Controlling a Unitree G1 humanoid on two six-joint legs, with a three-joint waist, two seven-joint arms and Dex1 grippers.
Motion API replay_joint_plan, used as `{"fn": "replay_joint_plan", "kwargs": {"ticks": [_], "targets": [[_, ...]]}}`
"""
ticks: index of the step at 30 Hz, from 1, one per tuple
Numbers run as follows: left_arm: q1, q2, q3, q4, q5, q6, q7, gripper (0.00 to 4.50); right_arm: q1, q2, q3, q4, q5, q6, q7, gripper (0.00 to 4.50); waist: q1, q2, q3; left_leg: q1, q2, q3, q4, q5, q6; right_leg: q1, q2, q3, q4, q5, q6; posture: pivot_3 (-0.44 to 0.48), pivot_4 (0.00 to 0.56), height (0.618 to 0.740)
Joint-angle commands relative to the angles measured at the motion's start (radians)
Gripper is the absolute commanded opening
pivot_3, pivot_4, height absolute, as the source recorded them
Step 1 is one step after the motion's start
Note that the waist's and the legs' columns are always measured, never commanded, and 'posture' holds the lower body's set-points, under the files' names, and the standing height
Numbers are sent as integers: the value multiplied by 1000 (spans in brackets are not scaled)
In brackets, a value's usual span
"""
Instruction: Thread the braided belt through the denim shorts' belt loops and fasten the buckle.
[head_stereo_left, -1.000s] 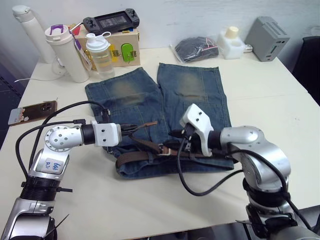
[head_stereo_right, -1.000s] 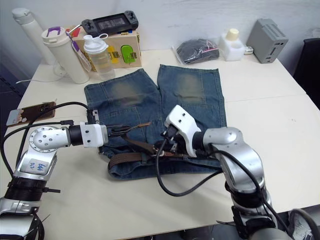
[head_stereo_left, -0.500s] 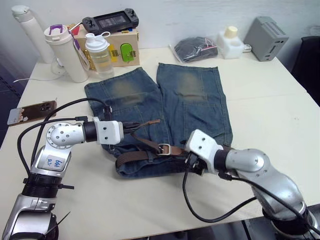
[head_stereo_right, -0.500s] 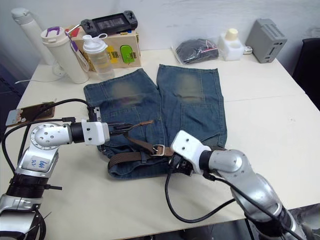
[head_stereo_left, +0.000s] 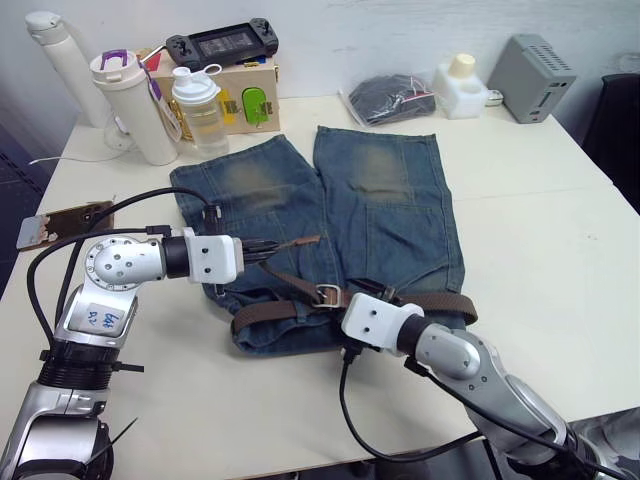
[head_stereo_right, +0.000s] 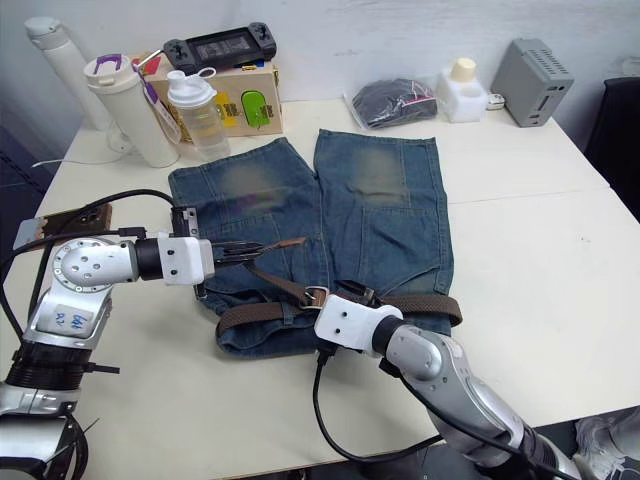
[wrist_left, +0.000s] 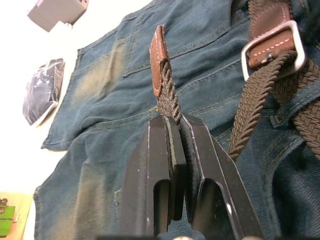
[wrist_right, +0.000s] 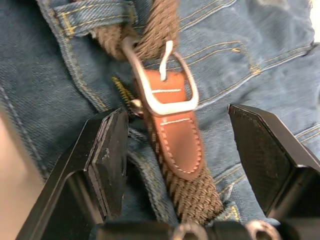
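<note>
Repositioning for the buckle: right gripper (wrist_right: 172, 150) has swung low, jaws apart astride the buckle (wrist_right: 165, 82).
Left gripper (wrist_left: 176, 131) stays clamped on the braided belt (head_stereo_left: 300, 310) tip above the denim shorts (head_stereo_left: 380, 200); fastening remains undone.

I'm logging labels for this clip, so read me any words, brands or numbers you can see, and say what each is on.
Blue handwriting on the left arm's round grey joint: too small to read.
Yellow wooden box with a green patch: markings blurred, unreadable.
Tall white bottle with a purple-trimmed lid, black handheld game console, grey ribbed box: no readable text.
</note>
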Motion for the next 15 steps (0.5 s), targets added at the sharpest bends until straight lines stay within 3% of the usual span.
{"fn": "replay_joint_plan", "kwargs": {"ticks": [1, 15], "targets": [[-16, 18, 16, -3, -18, -14, -3, 0, 11, -15, -42, -51, -3, -12, 30, 3434, 0, 0, 0, 0, 0, 0, 0, 0, 0, 0, 0, 0, 0, 0, 0, 0, 150, 687], [2, 28, 26, -18, -24, -14, -3, 0, 40, -10, -13, -18, -91, -32, 48, 3434, 0, 0, 0, 0, 0, 0, 0, 0, 0, 0, 0, 0, 1, 0, 0, 0, 150, 687]]}}
